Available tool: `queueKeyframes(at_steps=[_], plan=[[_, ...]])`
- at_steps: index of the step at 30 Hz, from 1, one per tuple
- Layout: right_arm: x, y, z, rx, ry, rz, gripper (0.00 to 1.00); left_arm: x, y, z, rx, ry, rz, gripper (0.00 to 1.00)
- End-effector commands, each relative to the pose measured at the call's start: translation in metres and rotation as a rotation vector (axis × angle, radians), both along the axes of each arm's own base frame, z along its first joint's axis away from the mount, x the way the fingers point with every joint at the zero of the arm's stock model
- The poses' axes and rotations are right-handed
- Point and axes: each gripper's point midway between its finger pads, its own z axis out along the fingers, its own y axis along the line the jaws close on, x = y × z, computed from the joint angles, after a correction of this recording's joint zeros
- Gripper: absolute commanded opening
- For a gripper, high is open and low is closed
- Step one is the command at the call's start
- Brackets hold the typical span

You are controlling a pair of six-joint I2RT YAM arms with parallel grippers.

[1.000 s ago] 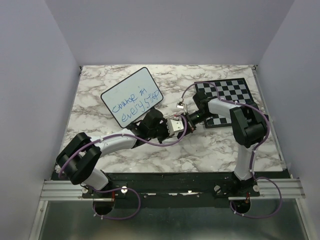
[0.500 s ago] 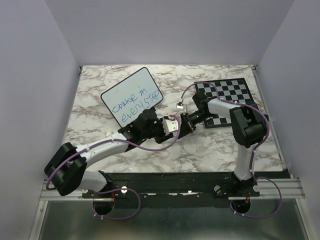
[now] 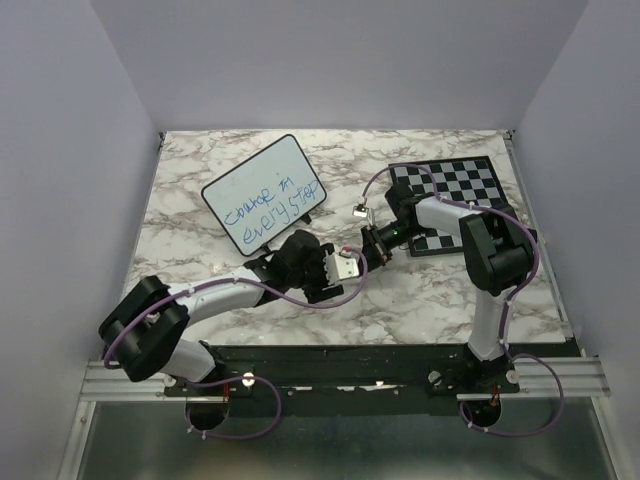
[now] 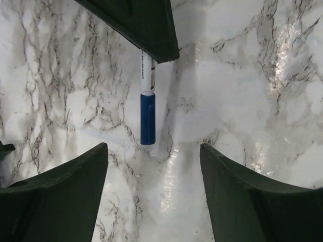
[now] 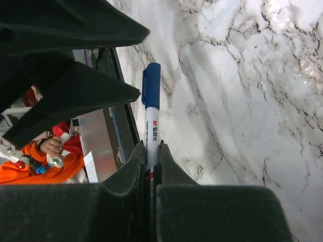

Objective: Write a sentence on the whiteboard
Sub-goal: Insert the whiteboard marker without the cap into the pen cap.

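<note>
The whiteboard (image 3: pixel 265 190) lies tilted at the back left of the marble table, with the sentence (image 3: pixel 270 208) in blue marker on it in two lines. My right gripper (image 5: pixel 150 147) is shut on a white marker (image 5: pixel 152 128), whose blue cap (image 5: pixel 151 85) is on and points towards my left gripper. My left gripper (image 4: pixel 154 166) is open; the capped marker (image 4: pixel 147 101) hangs just beyond its fingertips, touching neither finger. In the top view the two grippers meet tip to tip at the table's middle, the left (image 3: pixel 350 264) and the right (image 3: pixel 370 246).
A black-and-white chessboard (image 3: pixel 462 185) lies at the back right, under the right arm's forearm. Purple cables loop around both arms. The black mounting rail (image 3: pixel 340 360) runs along the near edge. Grey walls enclose the table on three sides.
My left gripper has gone from shut on nothing to open and has drawn back a little towards the near edge. The right gripper has kept still with the marker.
</note>
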Motion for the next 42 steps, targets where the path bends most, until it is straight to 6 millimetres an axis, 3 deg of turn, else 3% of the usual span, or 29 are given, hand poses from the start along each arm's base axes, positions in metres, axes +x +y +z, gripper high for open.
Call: queueKeyframes(at_steps=[1,5,12,14,18,19,30,42], plan=[[0.001,0.005,0.011,0.039,-0.006,0.011,0.01,0.013,-0.010,-0.003,0.054,-0.035,-0.010,0.78],[0.001,0.006,0.013,0.049,-0.006,0.014,0.01,0.019,-0.018,-0.007,0.084,-0.015,-0.018,0.73],[0.000,0.006,0.016,0.060,-0.001,0.016,0.01,0.018,-0.021,-0.023,0.157,0.056,-0.025,0.43],[0.000,0.006,0.016,0.062,-0.001,0.015,0.01,0.016,-0.022,-0.025,0.163,0.065,-0.031,0.39],[0.000,0.007,0.016,0.062,-0.001,0.017,0.01,0.012,-0.026,-0.022,0.147,0.079,-0.057,0.04],[0.000,0.007,0.016,0.061,0.002,0.016,0.00,0.011,-0.028,-0.020,0.135,0.087,-0.059,0.00],[-0.008,0.014,0.016,0.059,0.008,0.042,0.00,0.013,-0.103,0.051,-0.117,0.080,-0.142,0.00],[-0.012,0.018,0.016,0.052,0.005,0.056,0.01,0.025,-0.144,0.127,-0.381,0.006,-0.157,0.00]])
